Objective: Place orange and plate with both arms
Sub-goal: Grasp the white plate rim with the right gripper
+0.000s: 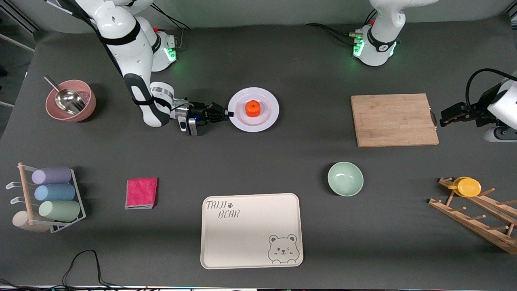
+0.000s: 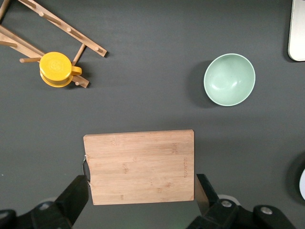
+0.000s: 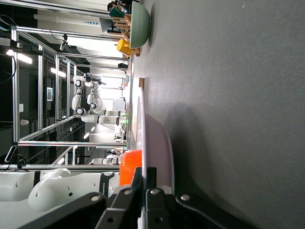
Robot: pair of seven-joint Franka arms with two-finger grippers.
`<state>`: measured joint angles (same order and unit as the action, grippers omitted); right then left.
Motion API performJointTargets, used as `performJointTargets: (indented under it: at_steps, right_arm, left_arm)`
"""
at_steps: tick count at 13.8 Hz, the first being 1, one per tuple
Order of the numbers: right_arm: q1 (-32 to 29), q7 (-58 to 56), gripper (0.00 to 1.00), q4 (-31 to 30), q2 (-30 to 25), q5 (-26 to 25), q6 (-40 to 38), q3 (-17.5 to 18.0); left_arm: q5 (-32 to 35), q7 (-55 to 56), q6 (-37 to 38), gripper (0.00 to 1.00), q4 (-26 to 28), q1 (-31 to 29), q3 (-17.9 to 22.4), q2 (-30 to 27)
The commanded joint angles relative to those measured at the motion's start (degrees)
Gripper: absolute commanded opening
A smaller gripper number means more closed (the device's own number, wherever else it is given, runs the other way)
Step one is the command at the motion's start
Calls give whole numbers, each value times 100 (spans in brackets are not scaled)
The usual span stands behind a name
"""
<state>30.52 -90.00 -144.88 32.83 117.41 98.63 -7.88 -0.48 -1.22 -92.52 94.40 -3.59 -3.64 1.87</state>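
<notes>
The pale plate (image 1: 266,115) lies on the dark table in the middle, toward the robots' bases. The orange (image 1: 253,108) sits on it near its centre. My right gripper (image 1: 229,114) lies low and sideways at the plate's edge toward the right arm's end, shut on the rim. The right wrist view shows the plate (image 3: 159,138) edge-on, pinched between the fingers (image 3: 150,177), with the orange (image 3: 130,165) beside them. My left gripper (image 1: 443,121) is open and empty, up in the air just off the wooden cutting board (image 1: 394,119) at the left arm's end. Its fingers (image 2: 75,194) frame the board (image 2: 139,166).
A mint-green bowl (image 1: 345,178) and a cream bear tray (image 1: 251,230) lie nearer the front camera. A wooden rack with a yellow cup (image 1: 468,187) stands at the left arm's end. A pink bowl with a scoop (image 1: 70,100), a pink cloth (image 1: 141,192) and a cup rack (image 1: 50,197) are at the right arm's end.
</notes>
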Motion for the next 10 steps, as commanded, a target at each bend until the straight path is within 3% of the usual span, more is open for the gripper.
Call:
performJointTargets:
  at_steps: [1, 3, 10]
  right_arm:
    - [15, 183, 0, 100, 172, 185, -45, 32]
    - [6, 587, 0, 152, 49, 177, -45, 24]
    - [15, 2177, 0, 1056, -312, 115, 104, -73]
  left_arm:
    - [4, -1, 32, 100, -123, 401, 301, 68]
    - [4, -9, 41, 100, -123, 788, 705, 68]
    - [13, -9, -3, 100, -115, 650, 637, 33]
